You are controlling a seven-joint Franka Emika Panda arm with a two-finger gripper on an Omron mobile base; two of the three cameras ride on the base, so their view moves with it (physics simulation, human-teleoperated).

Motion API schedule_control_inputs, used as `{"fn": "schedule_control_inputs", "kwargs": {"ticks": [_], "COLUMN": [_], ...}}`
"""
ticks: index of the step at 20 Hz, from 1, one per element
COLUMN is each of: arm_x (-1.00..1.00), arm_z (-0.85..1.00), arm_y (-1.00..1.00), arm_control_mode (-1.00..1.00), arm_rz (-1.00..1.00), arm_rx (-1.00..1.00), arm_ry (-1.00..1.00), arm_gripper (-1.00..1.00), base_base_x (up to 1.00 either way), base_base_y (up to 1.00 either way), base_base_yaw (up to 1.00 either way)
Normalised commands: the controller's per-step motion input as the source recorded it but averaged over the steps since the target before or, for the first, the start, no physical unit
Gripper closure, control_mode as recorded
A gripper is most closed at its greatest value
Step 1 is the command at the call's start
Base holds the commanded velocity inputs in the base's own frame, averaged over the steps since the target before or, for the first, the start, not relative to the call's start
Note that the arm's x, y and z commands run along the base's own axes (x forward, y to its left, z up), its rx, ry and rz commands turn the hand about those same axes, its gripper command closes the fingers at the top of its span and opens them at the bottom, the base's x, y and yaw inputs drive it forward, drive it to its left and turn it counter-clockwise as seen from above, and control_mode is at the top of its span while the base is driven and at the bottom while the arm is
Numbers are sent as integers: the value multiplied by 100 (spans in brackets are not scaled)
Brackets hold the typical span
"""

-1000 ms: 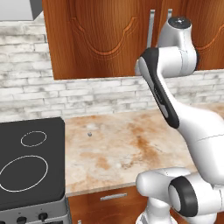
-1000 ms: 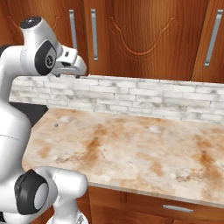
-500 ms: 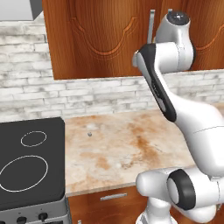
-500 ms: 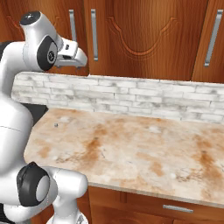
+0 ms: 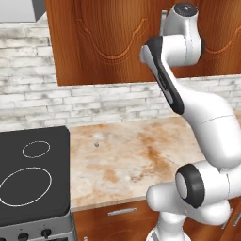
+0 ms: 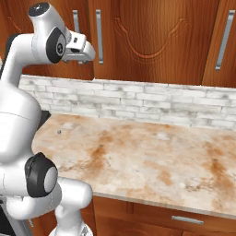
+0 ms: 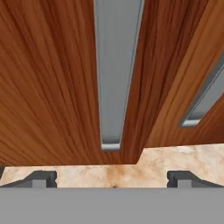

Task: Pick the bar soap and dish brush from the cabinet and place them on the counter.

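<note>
I hold the gripper [image 7: 112, 177] wide and empty before the long silver bar handle [image 7: 114, 74] at upper centre, on the shut reddish-brown wooden cabinet [image 6: 152, 37]. Soap and brush presumably lie hidden inside; next I must grasp the handle and pull, the beige blotched bench [image 6: 147, 156] below.

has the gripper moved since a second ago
Yes. In the right base view the gripper has risen against the cabinet's silver handle and edged closer to it.

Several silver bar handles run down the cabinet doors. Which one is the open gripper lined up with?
The handle running down the middle of the hand view, centred between the fingertips of the gripper. The other handle sits off to the side at a slant.
</note>
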Motion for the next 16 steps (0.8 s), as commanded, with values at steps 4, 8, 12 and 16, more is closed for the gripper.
{"fn": "schedule_control_inputs", "kwargs": {"ticks": [4, 8, 12, 16], "arm_x": [46, 39, 33, 23], "arm_z": [4, 0, 0, 0], "arm_y": [0, 0, 0, -1], "arm_control_mode": [-100, -100, -100, -100], "arm_rz": [0, 0, 0, 0], "arm_rx": [0, 0, 0, 0], "arm_ry": [0, 0, -3, -12], "arm_gripper": [-100, -100, -100, -100], "base_base_x": [0, 0, 0, 0], "base_base_y": [0, 0, 0, 0], "base_base_yaw": [0, 0, 0, 0]}}
